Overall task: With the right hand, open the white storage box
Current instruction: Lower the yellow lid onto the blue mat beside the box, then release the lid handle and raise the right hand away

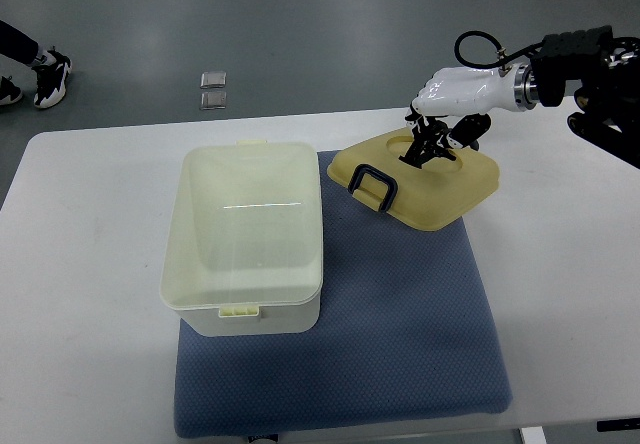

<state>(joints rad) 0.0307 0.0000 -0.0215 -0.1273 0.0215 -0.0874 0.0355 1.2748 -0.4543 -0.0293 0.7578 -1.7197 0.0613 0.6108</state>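
1. Top view: the white storage box stands open on the blue mat — long axis running away from me, latch tabs at its near and far rims.
2. Its yellow lid is tilted just right of it, handle up, overhanging the mat's far edge.
3. My right hand is on the lid's far side — whether the fingers grip it I cannot tell.
4. White table lies bare on both sides; a person's shoes stand on the floor far left.
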